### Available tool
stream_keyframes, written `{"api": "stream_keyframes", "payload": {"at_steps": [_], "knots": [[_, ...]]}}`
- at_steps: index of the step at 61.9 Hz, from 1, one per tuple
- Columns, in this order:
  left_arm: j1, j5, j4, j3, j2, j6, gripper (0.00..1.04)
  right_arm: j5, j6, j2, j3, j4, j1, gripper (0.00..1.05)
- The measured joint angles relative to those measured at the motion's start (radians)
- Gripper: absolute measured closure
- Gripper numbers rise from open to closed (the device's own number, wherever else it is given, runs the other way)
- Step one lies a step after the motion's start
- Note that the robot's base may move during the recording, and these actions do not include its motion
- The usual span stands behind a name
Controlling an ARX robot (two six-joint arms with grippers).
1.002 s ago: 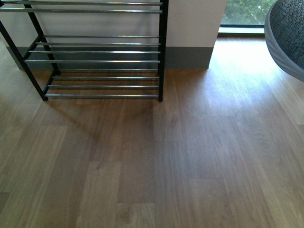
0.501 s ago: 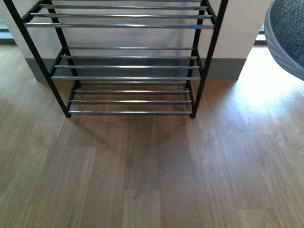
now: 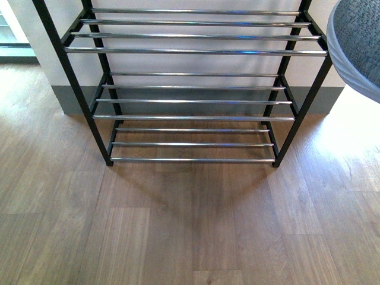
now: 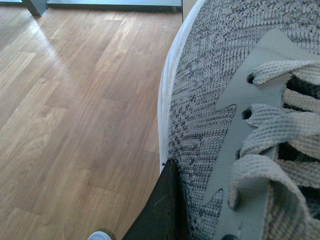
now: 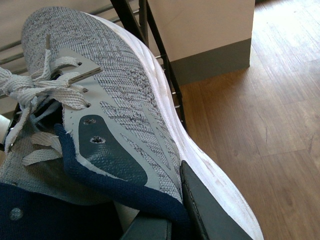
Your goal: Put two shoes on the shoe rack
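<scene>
The shoe rack, black-framed with chrome rod shelves, stands centred against the wall in the front view, and its shelves are bare. One grey knit shoe with a white sole hangs at the top right edge, beside the rack's right post. In the right wrist view my right gripper is shut on the collar of that shoe, whose toe points at the rack's post. In the left wrist view my left gripper is shut on the other shoe, one black finger pressed on its side above the floor.
Wooden plank floor stretches in front of the rack. A pale wall with grey skirting stands behind it. The wall's corner is just right of the rack. A small pale blue object shows at the picture's edge.
In the front view the rack has shifted from the upper left to the centre and looks larger and closer. The shoe stays at the top right edge.
</scene>
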Motion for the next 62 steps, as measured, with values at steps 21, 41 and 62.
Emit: {"api": "stream_keyframes", "payload": {"at_steps": [21, 41, 62], "knots": [[0.0, 0.003, 0.0, 0.0, 0.0, 0.0, 1.02, 0.003, 0.0, 0.0, 0.0, 0.0, 0.0, 1.03], [0.0, 0.004, 0.0, 0.0, 0.0, 0.0, 1.02, 0.003, 0.0, 0.0, 0.0, 0.0, 0.0, 1.03], [0.0, 0.004, 0.0, 0.0, -0.001, 0.0, 1.02, 0.003, 0.0, 0.0, 0.0, 0.0, 0.0, 1.03]]}}
